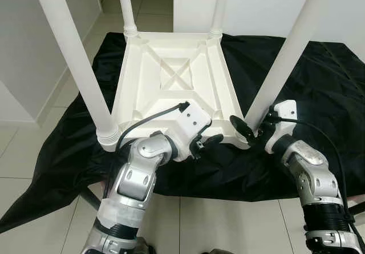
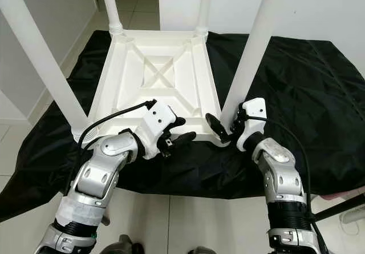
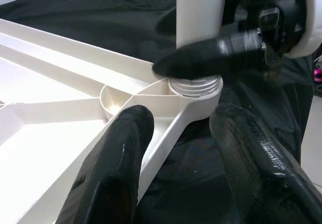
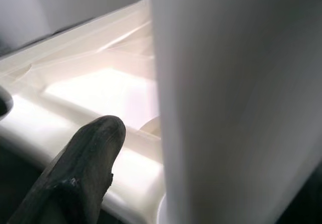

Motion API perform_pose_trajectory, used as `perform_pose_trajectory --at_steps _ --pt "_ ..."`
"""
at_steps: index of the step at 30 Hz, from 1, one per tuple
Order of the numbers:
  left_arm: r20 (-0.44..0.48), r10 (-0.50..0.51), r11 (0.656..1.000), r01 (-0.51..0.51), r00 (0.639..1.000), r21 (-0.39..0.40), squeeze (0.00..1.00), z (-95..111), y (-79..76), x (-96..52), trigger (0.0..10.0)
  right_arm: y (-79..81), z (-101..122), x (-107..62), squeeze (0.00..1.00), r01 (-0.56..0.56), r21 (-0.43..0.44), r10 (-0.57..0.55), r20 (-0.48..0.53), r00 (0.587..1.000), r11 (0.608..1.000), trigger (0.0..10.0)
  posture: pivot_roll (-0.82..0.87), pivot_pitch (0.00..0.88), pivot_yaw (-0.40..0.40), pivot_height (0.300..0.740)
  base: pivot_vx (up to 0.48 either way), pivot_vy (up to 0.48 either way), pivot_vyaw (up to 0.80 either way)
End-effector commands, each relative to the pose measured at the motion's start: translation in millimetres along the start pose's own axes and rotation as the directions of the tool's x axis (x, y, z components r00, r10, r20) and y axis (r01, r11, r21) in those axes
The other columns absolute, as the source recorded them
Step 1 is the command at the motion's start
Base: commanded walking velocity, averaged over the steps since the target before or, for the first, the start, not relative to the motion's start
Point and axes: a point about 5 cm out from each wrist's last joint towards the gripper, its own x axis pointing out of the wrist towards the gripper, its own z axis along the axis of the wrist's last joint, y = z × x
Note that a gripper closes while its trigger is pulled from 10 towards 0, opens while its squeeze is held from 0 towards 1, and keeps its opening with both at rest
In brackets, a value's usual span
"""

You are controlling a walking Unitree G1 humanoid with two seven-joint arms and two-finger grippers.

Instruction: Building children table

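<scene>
Nearest us, two silver jointed arms reach in from the bottom edge, wrapped in pale tape low down, black cables looping off the wrists. Everything is placed around the upturned tabletop [image 1: 171,77], a white moulded plastic square lying upside down on a glossy, crumpled black sheet [image 1: 319,94] spread over a table on pale floor tiles [image 1: 228,220].

The left tool [image 1: 208,141] sits at the tabletop's near rim, close to the near right corner. In the left wrist view its two rounded, shiny black fingers [image 3: 118,163] stand apart, open, straddling the rim's raised edge, gripping nothing.

The right tool [image 1: 245,129] is at that same near right corner, at the foot of the near right leg [image 1: 279,65], a smooth white tube. One black finger lies across the leg just above its ridged, threaded collar [image 3: 195,84], which sits in the corner socket. The right wrist view is mostly blurred white tube with a single dark fingertip [image 4: 83,168] beside it; the other finger is hidden behind the leg, so I cannot tell whether this tool is clamped.

At the near left corner, another leg [image 1: 74,60] rises from a ribbed collar. Inside the tabletop, raised ribs form an X in a square frame. At the far corners, two more legs [image 1: 126,5] stand, all four cut off by the top edge.
</scene>
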Motion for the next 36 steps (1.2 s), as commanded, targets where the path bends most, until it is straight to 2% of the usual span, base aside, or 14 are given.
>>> perform_pose_trajectory --at_steps 1,2,3,5,7,8,16,17,20,24,26,29,33,36 --pt "-0.007 0.145 0.989 -0.145 0.989 0.011 0.00 0 9.1 0.7 10.0 0.3 -3 5.3 0.00 -0.055 -0.019 0.055 -0.023 0.998 0.998 9.8 -0.02 0.016 0.021 0.740 0.000 0.000 0.00" --pt "-0.007 0.146 0.989 -0.146 0.989 0.010 0.00 0 9.1 0.4 10.0 -1.8 -4 7.2 0.00 -0.062 -0.029 0.060 -0.036 0.998 0.998 6.1 -0.02 0.016 0.019 0.740 0.000 0.000 0.00" --pt "-0.007 0.146 0.989 -0.146 0.989 0.010 0.00 0 9.1 0.4 10.0 -1.8 -4 7.2 0.00 -0.062 -0.029 0.060 -0.036 0.998 0.998 6.1 -0.02 0.016 0.019 0.740 0.000 0.000 0.00" --pt "-0.014 0.136 0.991 -0.136 0.991 0.013 0.00 -2 6.4 -0.5 10.0 -6.3 -8 9.6 0.00 -0.075 -0.045 0.072 -0.068 0.995 0.996 2.0 -0.01 0.013 0.014 0.740 0.000 0.000 0.00" --pt "-0.018 0.131 0.991 -0.130 0.991 0.015 0.00 -3 5.0 -0.7 10.0 -7.6 -10 10.0 0.00 -0.078 -0.046 0.074 -0.079 0.994 0.996 2.0 -0.01 0.013 0.013 0.740 0.000 0.000 0.00" --pt "-0.021 0.125 0.992 -0.125 0.992 0.019 0.00 -4 3.7 -0.8 10.0 -8.7 -12 10.3 0.00 -0.076 -0.052 0.071 -0.091 0.993 0.996 0.0 -0.01 0.012 0.011 0.740 0.000 0.000 0.00" --pt "-0.024 0.113 0.993 -0.113 0.993 0.025 0.00 -4 -0.3 0.7 10.0 -14.6 -19 9.3 0.00 -0.081 -0.016 0.080 -0.075 0.994 0.997 0.0 -0.01 0.014 0.010 0.740 0.000 0.000 0.00" --pt "-0.024 0.112 0.993 -0.112 0.993 0.027 0.00 -4 -0.3 0.7 10.0 -15.7 -18 9.9 0.00 -0.065 -0.010 0.064 -0.065 0.996 0.998 10.0 -0.02 0.016 0.012 0.740 0.000 0.000 0.00" --pt "-0.024 0.112 0.993 -0.111 0.993 0.027 0.00 -4 -0.2 0.6 10.0 -16.1 -16 10.5 0.00 -0.049 0.000 0.049 -0.056 0.997 0.999 10.0 -0.02 0.017 0.014 0.740 0.000 0.000 0.00" --pt "-0.025 0.114 0.993 -0.114 0.993 0.029 0.00 -4 0.9 0.2 10.0 -15.4 -12 16.0 0.00 0.068 -0.047 -0.071 -0.062 0.996 0.997 10.0 -0.02 0.018 0.012 0.740 0.000 0.000 0.00" --pt "-0.027 0.118 0.993 -0.117 0.993 0.029 0.00 -5 1.5 -0.1 10.0 -14.0 -11 18.5 0.00 0.121 -0.029 -0.123 -0.058 0.991 0.992 10.0 -0.02 0.019 0.013 0.740 0.000 0.000 0.00" --pt "-0.033 0.129 0.991 -0.128 0.991 0.027 0.00 -5 3.6 -0.7 10.0 -4.8 -9 24.7 0.00 0.293 0.051 -0.290 -0.064 0.955 0.955 10.0 -0.02 0.019 0.014 0.740 0.000 0.000 0.00" --pt "-0.033 0.129 0.991 -0.128 0.991 0.027 0.00 -5 3.7 -0.7 10.0 -4.4 -9 25.0 0.00 0.305 0.055 -0.301 -0.065 0.951 0.951 10.0 -0.02 0.019 0.014 0.740 0.000 0.000 0.00" --pt "-0.041 0.129 0.991 -0.128 0.991 0.025 0.00 -6 4.5 -0.6 10.0 7.6 -10 25.7 0.00 0.505 0.082 -0.499 -0.081 0.863 0.859 10.0 -0.02 0.017 0.020 0.740 0.000 0.000 0.00"
